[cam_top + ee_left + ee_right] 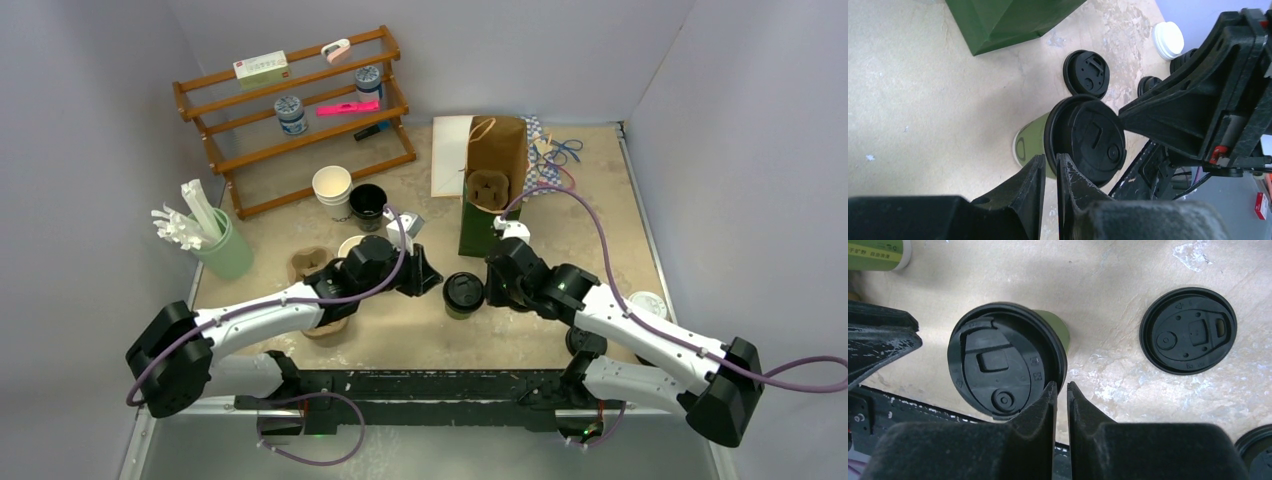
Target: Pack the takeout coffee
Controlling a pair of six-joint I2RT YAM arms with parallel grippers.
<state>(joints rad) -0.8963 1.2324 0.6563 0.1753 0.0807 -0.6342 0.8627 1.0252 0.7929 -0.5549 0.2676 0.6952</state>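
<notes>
Left tool (1050, 158) nearly closed with a thin slit, tips at the lid rim of the takeout coffee (1083, 140); pinching or only touching, cannot tell. The cup's wall is mostly hidden under the lid. It stands upright on the desk (923, 100) between both tools, close to the near edge. Right tool (1062, 386) is the same: slim gap, tips at the rim, grip unclear. Green bag (1008, 20) is cut off at the frame top, with bare desk between it and the cup. Spare black lid (1188, 330) lies flat, apart.
</notes>
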